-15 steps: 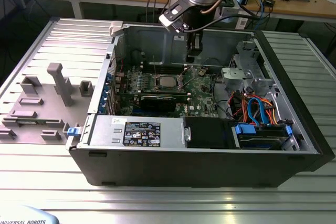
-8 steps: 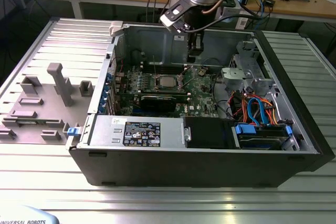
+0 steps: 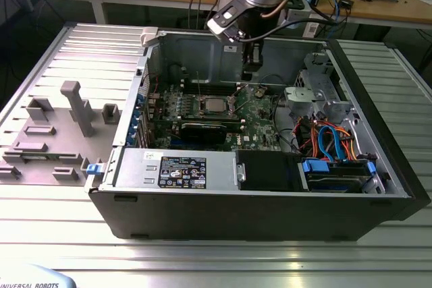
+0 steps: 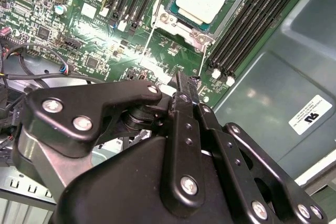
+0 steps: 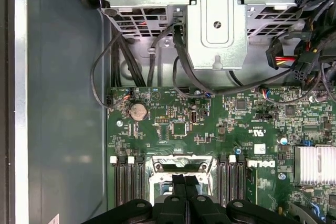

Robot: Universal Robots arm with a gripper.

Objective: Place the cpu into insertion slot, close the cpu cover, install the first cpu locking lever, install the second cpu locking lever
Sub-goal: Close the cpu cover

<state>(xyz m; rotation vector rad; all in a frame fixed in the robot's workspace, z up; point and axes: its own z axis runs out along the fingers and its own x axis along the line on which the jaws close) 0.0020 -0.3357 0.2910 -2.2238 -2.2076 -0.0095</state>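
1. At the exterior view's left, grey fixture blocks (image 3: 75, 104) stand on the ribbed table (image 3: 202, 261), beside the open computer case (image 3: 256, 214).
2. The cpu (image 3: 214, 104) lies flat in the insertion slot (image 3: 200, 105), metal top facing up out of the case (it is square, its edges in line with the motherboard (image 3: 260, 123)). The cpu cover (image 4: 181, 23) frames it.
3. Just right of it, the gripper (image 3: 250, 72) hangs point-down over the motherboard, fingers pressed together, holding nothing.
4. Blue and orange cables (image 3: 331, 138) lie at the right end.
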